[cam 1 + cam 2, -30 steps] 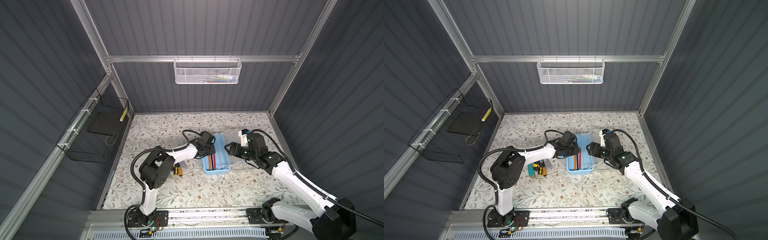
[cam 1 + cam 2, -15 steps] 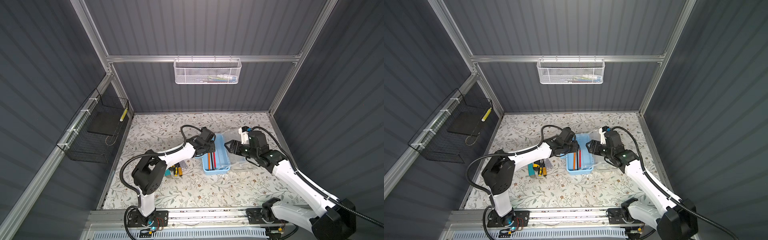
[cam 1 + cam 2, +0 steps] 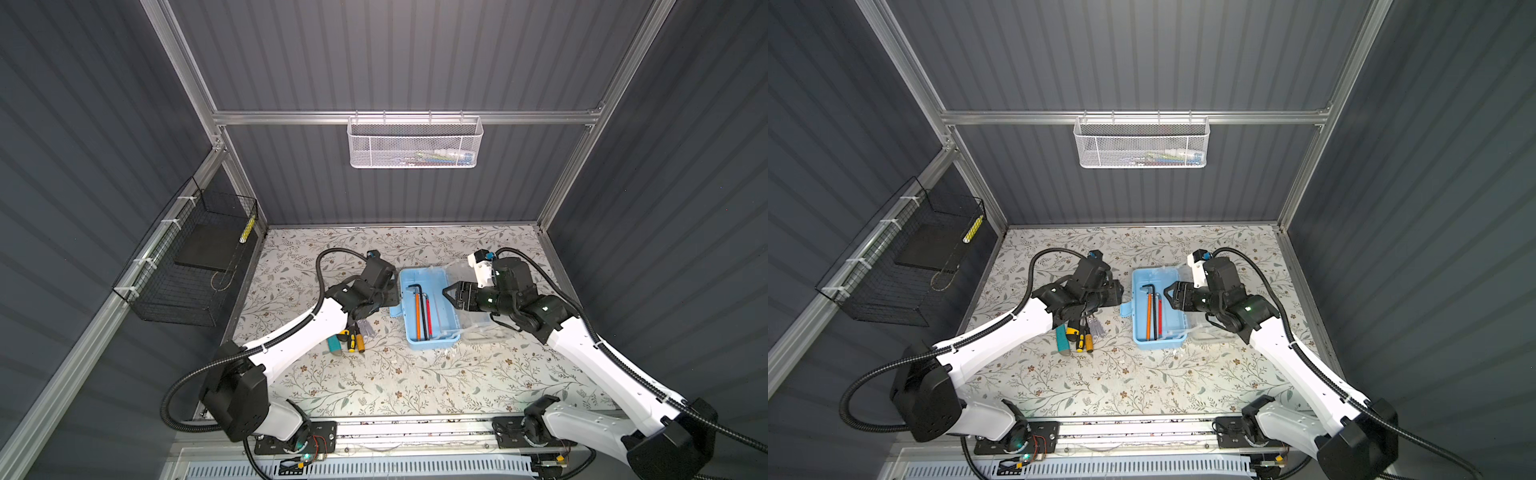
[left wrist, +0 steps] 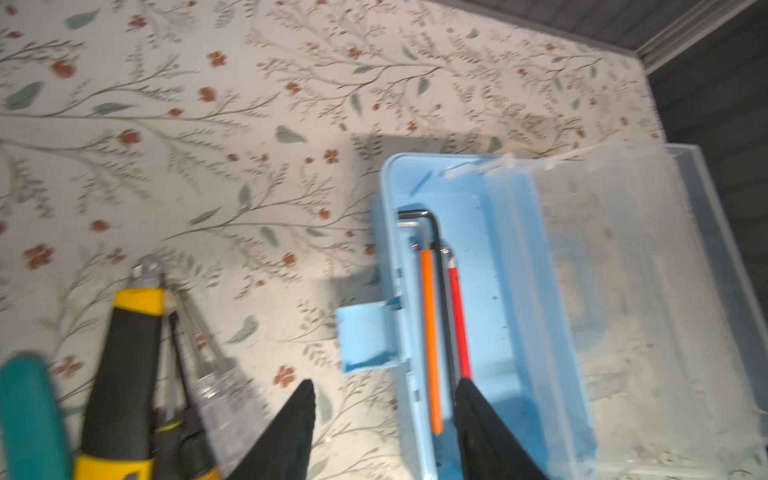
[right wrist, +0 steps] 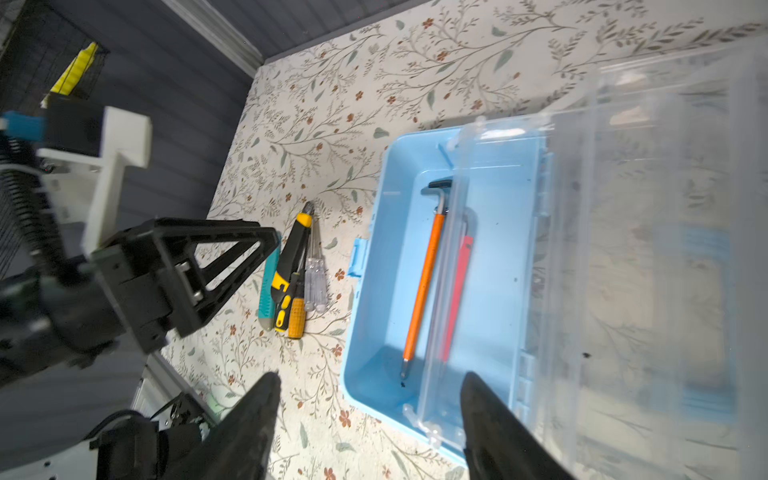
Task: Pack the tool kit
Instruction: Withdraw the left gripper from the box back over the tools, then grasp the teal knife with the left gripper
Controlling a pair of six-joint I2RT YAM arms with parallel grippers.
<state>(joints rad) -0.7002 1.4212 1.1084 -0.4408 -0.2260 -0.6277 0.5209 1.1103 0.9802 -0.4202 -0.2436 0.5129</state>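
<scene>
Task is partway, by my read. The tool box (image 3: 432,344) sits mid-table with the clear lid (image 5: 665,249) swung open on its right side. The hex keys (image 3: 422,309) already lie along its floor: orange, black and red, side by side.

Not packed:
- the utility knife (image 5: 291,253)
- the screwdrivers (image 5: 297,318), four as far as I can count
- a teal tool (image 5: 269,286)

These are bunched on the table just left of the box and not touching it. What's left is to load those pieces, shut the lid and snap the latch (image 4: 365,336).

Left gripper (image 4: 386,388): jaws apart, nothing in them, up by the latch side of the box. In its wrist view one finger shows over the table and one over the keys. Right gripper (image 5: 370,382): jaws wide, empty, hovering over the box near the lid edge.

Hard to read:
- In both top views the left arm covers the far ends of the loose tools.
- The left wrist view is smeared and cuts the knife and screwdrivers off at the frame edge.
- A clear strip crosses the box in the right wrist view; I can't tell whether it's the inner tray or the lid's rim.
- The clear plastic hides part of the red key.
- I can't make out whether anything small lies under the lid.
</scene>
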